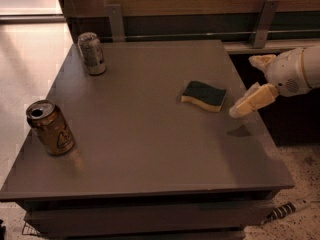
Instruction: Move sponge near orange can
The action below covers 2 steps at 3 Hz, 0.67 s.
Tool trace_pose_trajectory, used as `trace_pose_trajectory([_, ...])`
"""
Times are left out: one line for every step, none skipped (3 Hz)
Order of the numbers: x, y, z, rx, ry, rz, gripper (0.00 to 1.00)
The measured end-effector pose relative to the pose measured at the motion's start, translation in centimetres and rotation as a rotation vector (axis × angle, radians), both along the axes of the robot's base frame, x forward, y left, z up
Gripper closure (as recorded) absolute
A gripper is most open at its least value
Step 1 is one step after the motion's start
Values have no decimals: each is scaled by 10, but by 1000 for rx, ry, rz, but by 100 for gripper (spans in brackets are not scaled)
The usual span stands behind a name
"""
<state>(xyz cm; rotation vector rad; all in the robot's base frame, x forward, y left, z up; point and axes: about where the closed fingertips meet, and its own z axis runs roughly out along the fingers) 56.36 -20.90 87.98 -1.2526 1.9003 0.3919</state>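
The sponge, dark green on top with a pale yellow layer under it, lies flat on the right half of the grey table. The orange can stands upright near the table's front left edge, far from the sponge. My gripper reaches in from the right, just right of the sponge and slightly above the table. Its two pale fingers are spread apart and hold nothing. It does not touch the sponge.
A silver-grey can with dark print stands at the table's back left. A wall rail with metal brackets runs behind the table. The table's right edge lies below my gripper. A cable lies on the floor at the lower right.
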Motion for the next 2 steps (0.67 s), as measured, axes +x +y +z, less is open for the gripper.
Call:
trace_pose_trajectory([7, 16, -34, 94, 46, 27, 0])
trace_pose_trajectory([10, 32, -62, 182, 86, 52, 0])
